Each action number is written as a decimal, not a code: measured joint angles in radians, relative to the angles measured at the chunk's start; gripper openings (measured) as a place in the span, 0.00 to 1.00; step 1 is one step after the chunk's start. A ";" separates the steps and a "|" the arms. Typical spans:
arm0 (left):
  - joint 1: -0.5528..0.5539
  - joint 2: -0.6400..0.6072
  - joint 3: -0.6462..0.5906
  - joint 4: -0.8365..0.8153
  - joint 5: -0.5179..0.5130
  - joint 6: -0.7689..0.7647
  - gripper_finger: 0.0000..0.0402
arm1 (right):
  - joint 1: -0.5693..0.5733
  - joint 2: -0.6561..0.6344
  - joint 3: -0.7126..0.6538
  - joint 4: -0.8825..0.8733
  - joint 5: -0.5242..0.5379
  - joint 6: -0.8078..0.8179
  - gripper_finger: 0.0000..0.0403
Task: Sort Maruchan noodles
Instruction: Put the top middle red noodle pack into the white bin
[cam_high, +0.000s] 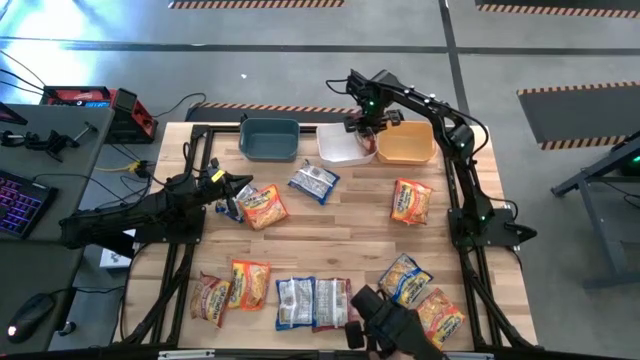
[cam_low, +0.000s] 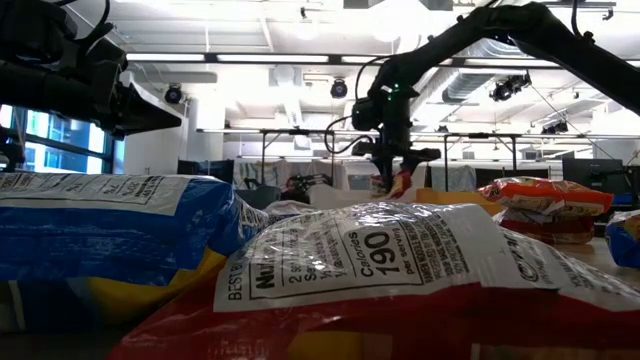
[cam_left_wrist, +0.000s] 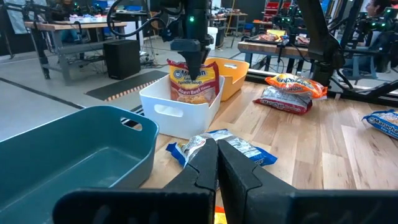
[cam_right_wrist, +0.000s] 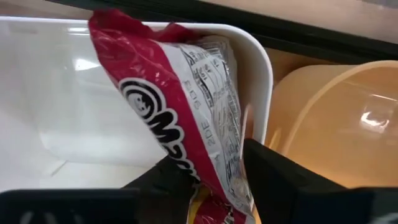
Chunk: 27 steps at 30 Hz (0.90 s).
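My right gripper (cam_high: 368, 125) is over the white bin (cam_high: 340, 150) at the table's far edge, letting go of a white-maroon Maruchan packet (cam_left_wrist: 194, 82). My left gripper (cam_high: 240, 190) hovers at the table's left, shut, beside an orange-red packet (cam_high: 263, 207) lying flat. A blue-white packet (cam_high: 315, 181) lies flat beyond it, also seen as the packet (cam_left_wrist: 224, 146) past the left fingers. Several more packets lie flat along the near edge (cam_high: 296, 302) and on the right (cam_high: 410, 200). The dark-blue bin (cam_high: 270, 138) and the orange bin (cam_high: 405, 143) flank the white one. My right gripper is letting go of the white-maroon packet between its two fingers at the packet's top edge (cam_right_wrist: 214, 171), coming from above and pointing down. The packet is upright below the fingers (cam_left_wrist: 189, 53), and its lower end (cam_left_wrist: 189, 99) is inside the white bin, below the rim.
A dark camera mount (cam_high: 385, 325) sits at the near edge among the packets. The middle of the wooden table (cam_high: 340, 235) is bare. A keyboard, a mouse and tools lie on the desk (cam_high: 30, 200) left of the table. Workbenches stand in the room beyond.
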 joint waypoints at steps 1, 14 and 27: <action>0.000 0.000 0.000 0.000 0.000 0.000 0.00 | 0.000 0.000 0.003 -0.007 0.002 0.002 0.35; 0.000 0.000 0.000 0.000 0.000 0.000 0.00 | 0.000 0.000 0.067 -0.109 0.066 0.088 0.35; 0.000 0.000 0.000 0.000 0.000 0.000 0.00 | 0.000 -0.001 0.067 -0.153 0.110 0.018 0.35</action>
